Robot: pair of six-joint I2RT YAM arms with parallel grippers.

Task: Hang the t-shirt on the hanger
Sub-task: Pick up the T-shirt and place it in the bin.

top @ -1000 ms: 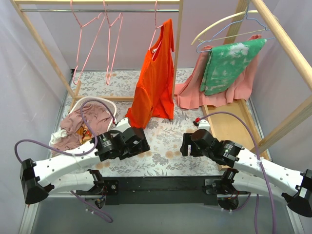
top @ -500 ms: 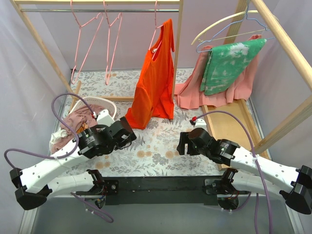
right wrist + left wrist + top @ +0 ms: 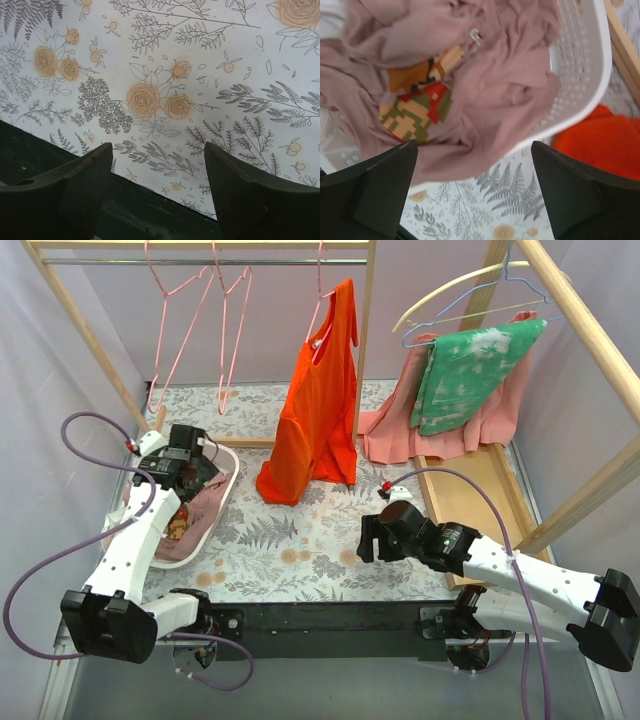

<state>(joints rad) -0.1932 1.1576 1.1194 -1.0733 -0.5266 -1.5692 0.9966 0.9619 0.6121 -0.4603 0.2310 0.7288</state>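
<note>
The mauve-pink t-shirt [image 3: 197,508] lies crumpled in a white basket [image 3: 226,478] at the left; the left wrist view shows it [image 3: 500,85] with a pixel-figure print. My left gripper [image 3: 190,466] hovers over the basket, open and empty [image 3: 474,167], jaws wide apart just above the shirt's edge. Two bare pink wire hangers [image 3: 181,335] hang from the rail at the back left. My right gripper [image 3: 366,540] is open and empty, low over the floral cloth [image 3: 159,150] near the table's front edge.
An orange top [image 3: 318,400] hangs on a third pink hanger at the middle. A salmon garment with green cloth [image 3: 465,380] and cream and blue-grey hangers are at the right. Wooden rack posts [image 3: 85,330] stand on both sides.
My left arm has swung left and back from the table's middle to above the basket. My right gripper has crept slightly left.
</note>
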